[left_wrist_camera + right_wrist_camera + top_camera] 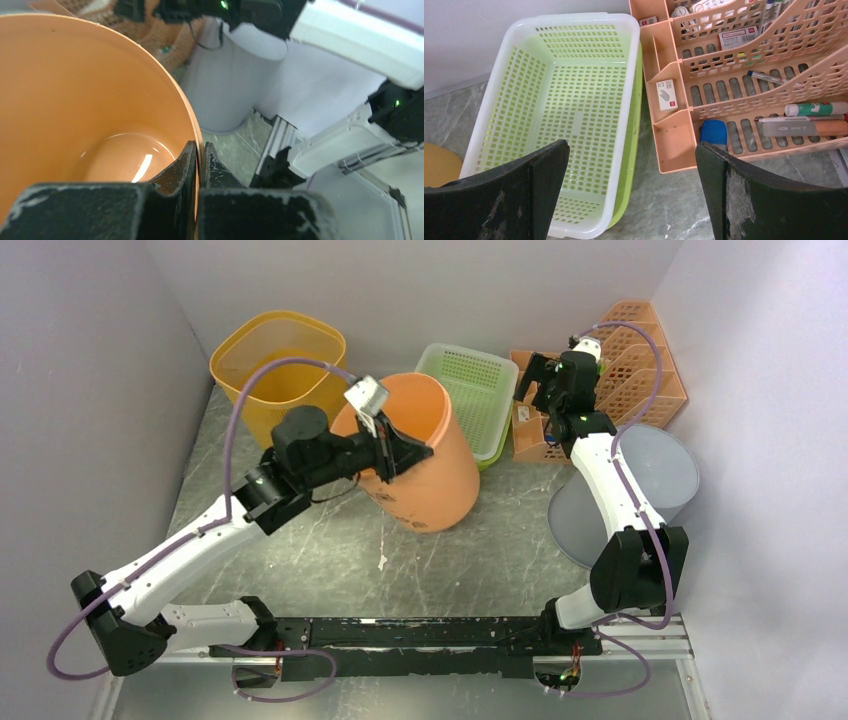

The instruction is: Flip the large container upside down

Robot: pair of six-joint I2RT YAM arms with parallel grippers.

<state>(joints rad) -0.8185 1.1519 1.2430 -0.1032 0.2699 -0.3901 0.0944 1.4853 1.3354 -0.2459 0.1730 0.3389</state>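
Observation:
The large container (435, 465) is a tall orange bin in the middle of the table, mouth up and leaning a little. My left gripper (398, 452) is shut on its near-right rim, one finger inside the wall and one outside. The left wrist view shows the thin orange rim (192, 117) pinched between the jaws of that gripper (199, 150), with the bin's glossy floor (125, 160) below. My right gripper (535, 380) hangs open at the back, over the gap between basket and organiser. Nothing is between the fingers of the right gripper (631, 150).
A yellow bin (275, 360) stands back left. A green mesh basket (470, 390) (574, 100) sits behind the orange bin, beside a peach desk organiser (640, 360) (734, 75) holding pens and small boxes. A grey bin (640, 490) (235, 80) stands by the right wall.

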